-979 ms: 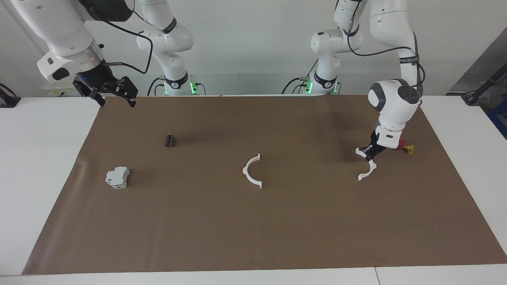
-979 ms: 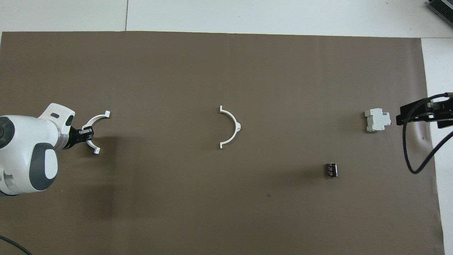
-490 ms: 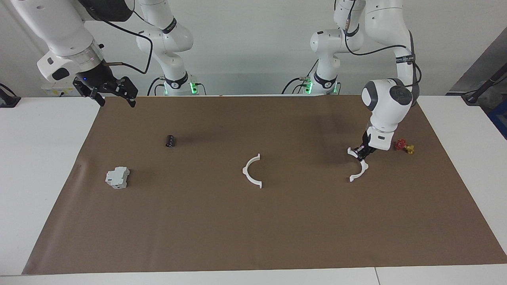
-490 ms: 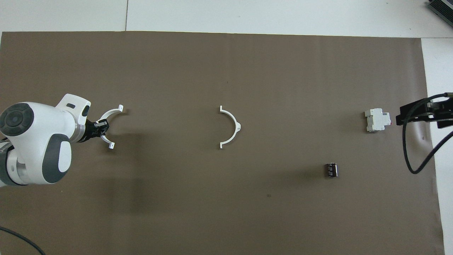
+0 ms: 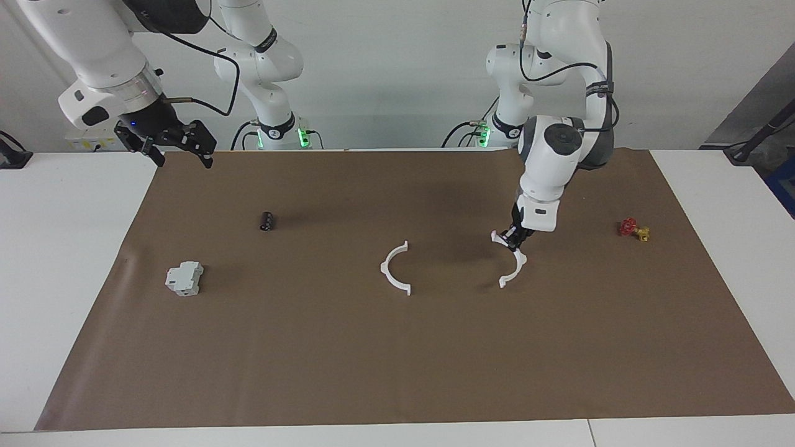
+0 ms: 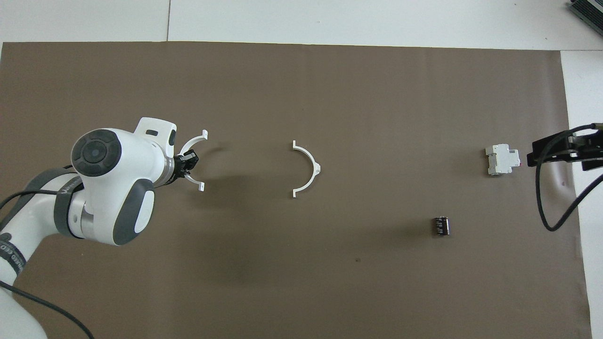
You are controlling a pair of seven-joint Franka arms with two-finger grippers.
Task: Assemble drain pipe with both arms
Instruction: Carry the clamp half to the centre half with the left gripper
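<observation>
White plastic half-ring [image 5: 513,264] with end tabs, clamped in left claw [image 5: 515,241].

A plain pale wall [image 5: 397,62] closes the far end of the room, evenly lit, without windows in view. A white table [image 5: 68,279] runs the full width, a seam showing in its top near the edge farther from the wall. A brown mat [image 5: 397,360] covers most of its surface, creased near one end. A dark stand [image 5: 761,133] leans at the right edge.
</observation>
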